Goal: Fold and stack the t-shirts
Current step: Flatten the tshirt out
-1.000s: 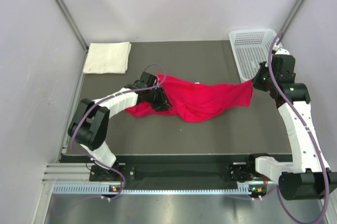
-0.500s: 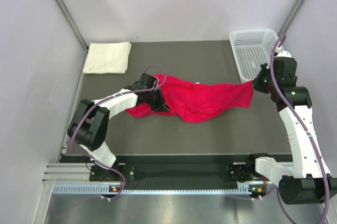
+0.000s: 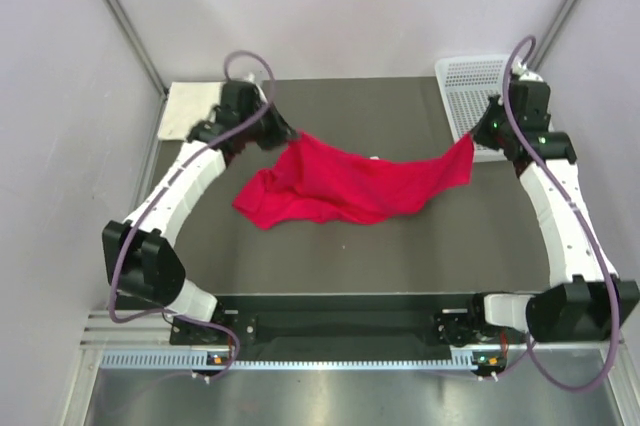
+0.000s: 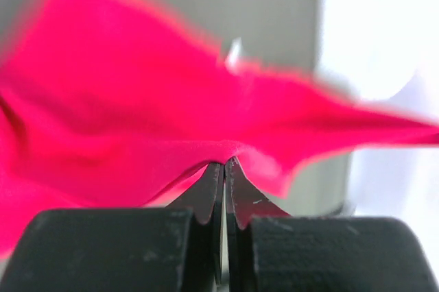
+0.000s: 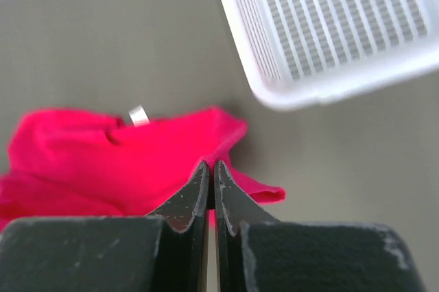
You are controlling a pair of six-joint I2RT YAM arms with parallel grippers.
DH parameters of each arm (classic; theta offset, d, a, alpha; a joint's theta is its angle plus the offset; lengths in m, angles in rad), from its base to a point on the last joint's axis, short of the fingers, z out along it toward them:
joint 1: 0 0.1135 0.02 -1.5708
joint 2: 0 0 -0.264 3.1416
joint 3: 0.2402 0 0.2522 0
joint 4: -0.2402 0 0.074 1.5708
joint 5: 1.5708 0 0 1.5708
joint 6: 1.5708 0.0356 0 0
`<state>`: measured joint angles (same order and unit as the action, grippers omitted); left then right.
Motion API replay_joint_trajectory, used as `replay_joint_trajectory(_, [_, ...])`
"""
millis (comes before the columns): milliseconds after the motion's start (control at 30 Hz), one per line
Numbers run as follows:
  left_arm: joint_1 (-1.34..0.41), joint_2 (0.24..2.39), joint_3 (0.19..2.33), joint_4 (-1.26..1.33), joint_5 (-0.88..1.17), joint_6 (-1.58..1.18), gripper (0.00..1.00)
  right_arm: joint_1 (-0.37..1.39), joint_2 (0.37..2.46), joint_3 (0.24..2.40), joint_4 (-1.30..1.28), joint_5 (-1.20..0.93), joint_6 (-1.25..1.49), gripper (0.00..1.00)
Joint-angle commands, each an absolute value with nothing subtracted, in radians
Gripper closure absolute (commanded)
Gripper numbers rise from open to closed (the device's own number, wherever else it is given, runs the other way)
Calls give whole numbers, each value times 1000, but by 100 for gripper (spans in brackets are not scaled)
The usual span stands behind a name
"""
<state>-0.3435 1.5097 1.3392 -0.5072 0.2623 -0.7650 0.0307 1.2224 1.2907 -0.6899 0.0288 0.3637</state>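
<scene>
The red t-shirt (image 3: 345, 183) hangs stretched between my two grippers above the middle of the dark table; its lower part sags onto the table. My left gripper (image 3: 283, 133) is shut on its upper left corner, seen up close in the left wrist view (image 4: 224, 163) with red cloth (image 4: 137, 127) beyond it. My right gripper (image 3: 474, 135) is shut on its right corner, also in the right wrist view (image 5: 211, 166) with the shirt (image 5: 103, 155) below. The cream-white t-shirt (image 3: 183, 109) lies folded at the back left corner, partly hidden by my left arm.
A white mesh basket (image 3: 470, 76) stands at the back right corner, close behind my right gripper; it also shows in the right wrist view (image 5: 329, 25). Grey walls close in the table on three sides.
The left gripper has risen and both have moved toward the back, lifting the red shirt's left corner off the table. The left arm swung far back and now covers part of the cream-white shirt.
</scene>
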Motion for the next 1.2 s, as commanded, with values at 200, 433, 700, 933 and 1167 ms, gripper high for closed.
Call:
replay_joint_trajectory(200, [-54,1578,1831,-437,255,-710,100,26,1469,1771,-515,98,380,100])
replay_joint_trajectory(433, [93,1600,2067,-353,420,-687,100,9,1450,1893,-450,121,430,100])
replay_joint_trajectory(700, [104,1370,2029,-317,506,-626,100,8,1136,1750,-298,110,329,100])
replay_joint_trajectory(933, [-55,1163,2108,-477,276,-465,100,-21,797,1638,-250,161,233,100])
replay_joint_trajectory(1167, [-155,965,2076,-551,-95,-388,100,38,664,1652,-268,195,198,100])
